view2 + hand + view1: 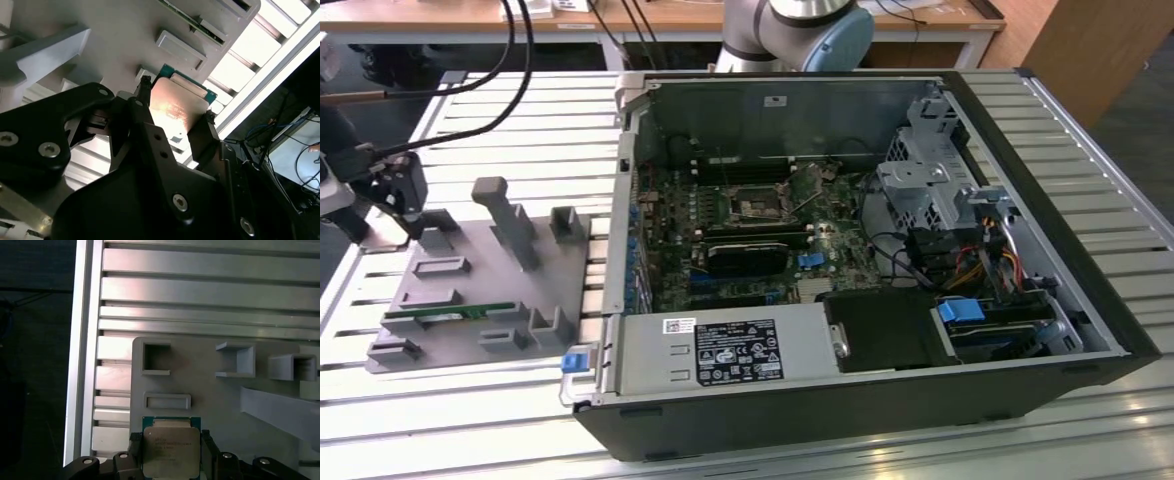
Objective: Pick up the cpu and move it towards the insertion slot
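Observation:
The cpu [171, 449] is a flat square chip with a silvery top and a green rim. It sits between the two black fingers of my gripper [170, 442], which is shut on its opposite edges. In the second wrist view the cpu [176, 106] shows the same way inside the gripper [177, 101], just above the grey fixture [125, 35]. In the exterior view the gripper [400, 205] hangs over the fixture's far corner at the exterior view's left. The insertion slot [757, 207] is a dark square socket with a metal frame on the motherboard, well off towards the exterior view's right.
The grey plastic fixture [480, 285] carries upright posts and a thin green memory stick [447, 312]. The open computer case [1067, 300] stands beside it, its tall wall [630, 200] between fixture and motherboard. Both rest on a slatted aluminium table [494, 120].

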Available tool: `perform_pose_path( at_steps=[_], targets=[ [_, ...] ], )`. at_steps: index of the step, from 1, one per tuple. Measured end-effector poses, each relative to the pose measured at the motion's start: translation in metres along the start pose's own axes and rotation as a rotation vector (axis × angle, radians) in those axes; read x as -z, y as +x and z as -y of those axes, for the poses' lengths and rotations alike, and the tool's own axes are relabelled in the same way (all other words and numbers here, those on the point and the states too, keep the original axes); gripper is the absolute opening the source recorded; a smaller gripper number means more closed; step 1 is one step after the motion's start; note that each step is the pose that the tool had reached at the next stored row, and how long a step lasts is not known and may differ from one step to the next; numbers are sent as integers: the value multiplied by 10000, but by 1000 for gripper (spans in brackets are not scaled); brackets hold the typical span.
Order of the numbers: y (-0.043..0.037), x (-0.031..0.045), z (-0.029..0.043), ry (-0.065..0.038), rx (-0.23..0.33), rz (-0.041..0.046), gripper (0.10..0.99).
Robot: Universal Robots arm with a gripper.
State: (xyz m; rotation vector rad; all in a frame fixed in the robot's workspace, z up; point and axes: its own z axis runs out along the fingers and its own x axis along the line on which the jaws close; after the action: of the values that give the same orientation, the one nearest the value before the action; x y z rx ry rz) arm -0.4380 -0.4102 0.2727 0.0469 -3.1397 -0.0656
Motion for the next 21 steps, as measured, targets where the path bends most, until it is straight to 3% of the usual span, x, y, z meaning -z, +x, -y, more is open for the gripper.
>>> perform_pose_path(
  at_steps=[21],
  targets=[
    [-1,582,-54,1,1,15,545]
  ],
)
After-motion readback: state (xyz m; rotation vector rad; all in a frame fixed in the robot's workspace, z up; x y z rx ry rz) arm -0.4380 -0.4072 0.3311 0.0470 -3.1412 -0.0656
